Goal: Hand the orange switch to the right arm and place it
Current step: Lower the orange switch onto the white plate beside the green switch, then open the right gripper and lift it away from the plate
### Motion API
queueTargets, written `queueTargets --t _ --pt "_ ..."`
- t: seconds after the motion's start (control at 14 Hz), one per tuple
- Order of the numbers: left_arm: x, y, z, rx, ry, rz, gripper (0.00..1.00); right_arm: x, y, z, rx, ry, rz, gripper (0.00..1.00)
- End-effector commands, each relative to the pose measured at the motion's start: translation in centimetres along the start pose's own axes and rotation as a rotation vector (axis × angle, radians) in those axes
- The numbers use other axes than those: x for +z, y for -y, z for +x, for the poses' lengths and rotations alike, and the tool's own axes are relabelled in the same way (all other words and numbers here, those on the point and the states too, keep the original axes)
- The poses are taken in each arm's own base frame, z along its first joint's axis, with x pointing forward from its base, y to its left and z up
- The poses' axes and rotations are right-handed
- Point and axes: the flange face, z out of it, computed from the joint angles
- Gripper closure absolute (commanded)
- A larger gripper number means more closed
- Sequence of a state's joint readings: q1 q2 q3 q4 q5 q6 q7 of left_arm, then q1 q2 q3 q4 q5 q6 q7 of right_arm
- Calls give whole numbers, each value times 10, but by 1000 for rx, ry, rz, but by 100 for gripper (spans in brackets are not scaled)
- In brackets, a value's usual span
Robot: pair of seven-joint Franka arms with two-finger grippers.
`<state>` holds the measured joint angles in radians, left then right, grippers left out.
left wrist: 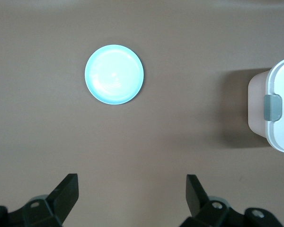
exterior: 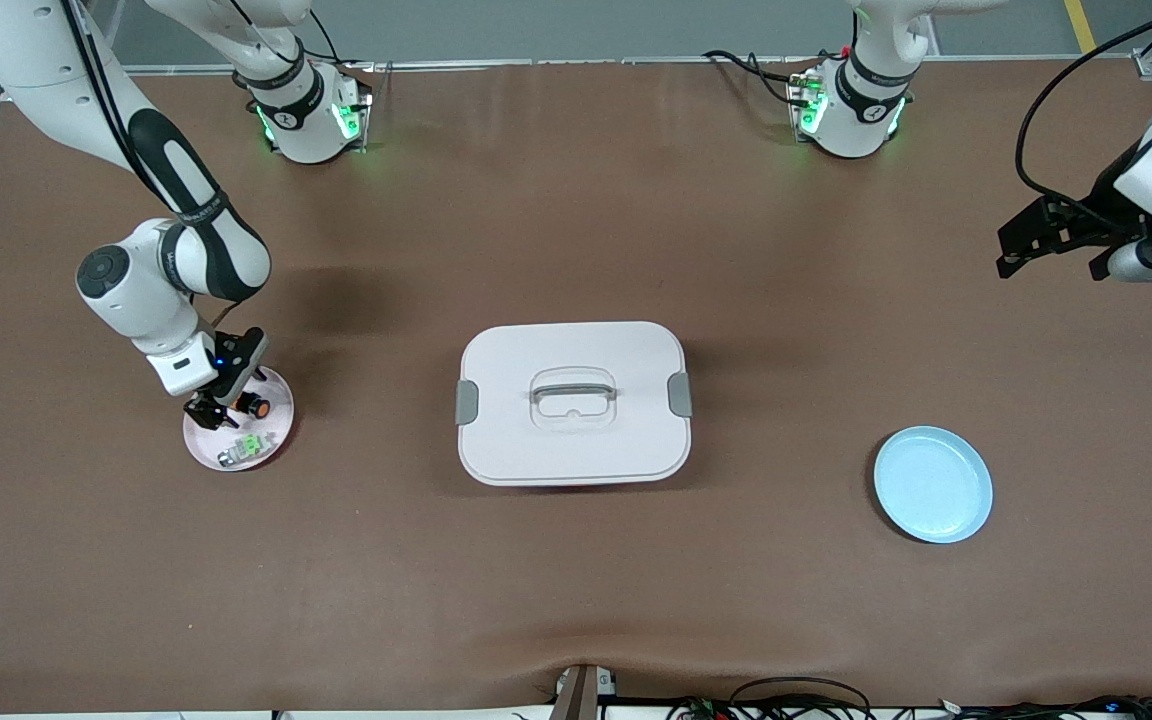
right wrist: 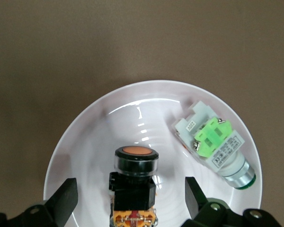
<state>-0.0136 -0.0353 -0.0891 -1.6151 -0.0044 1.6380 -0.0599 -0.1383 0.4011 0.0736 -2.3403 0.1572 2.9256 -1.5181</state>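
The orange switch (exterior: 254, 406), black with an orange face, lies on a small white plate (exterior: 283, 418) toward the right arm's end of the table. My right gripper (exterior: 212, 411) is low over that plate, open. In the right wrist view the switch (right wrist: 135, 172) lies between the gripper's (right wrist: 130, 194) two fingers with a gap on each side, and the plate (right wrist: 85, 151) shows around it. My left gripper (exterior: 1051, 262) is open and empty, held up over bare table at the left arm's end. In the left wrist view it (left wrist: 132, 184) holds nothing.
A silver-and-green part (exterior: 244, 450) lies on the same plate beside the switch, also in the right wrist view (right wrist: 215, 144). A white lidded container (exterior: 573, 402) sits mid-table. A light blue plate (exterior: 933, 484) lies toward the left arm's end, seen from the left wrist (left wrist: 114, 74).
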Motion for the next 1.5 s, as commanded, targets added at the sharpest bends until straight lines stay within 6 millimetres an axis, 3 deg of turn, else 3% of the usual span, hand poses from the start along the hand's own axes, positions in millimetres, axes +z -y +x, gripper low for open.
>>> queueTargets --t 0.0,0.36,0.86,1.14,1.43 --pt "-5 10 3 4 3 26 0 -20 -11 5 67 -16 38 0" --pt "-9 25 12 -20 -10 26 0 -58 -32 16 289 -12 113 0" --pt "-4 27 13 -20 0 28 0 -145 -85 18 648 93 278 0" --pt "-1 27 13 -20 5 29 0 -201 -98 32 945 192 289 0" --pt "-1 26 13 -20 6 29 0 -265 -96 56 1131 268 270 0"
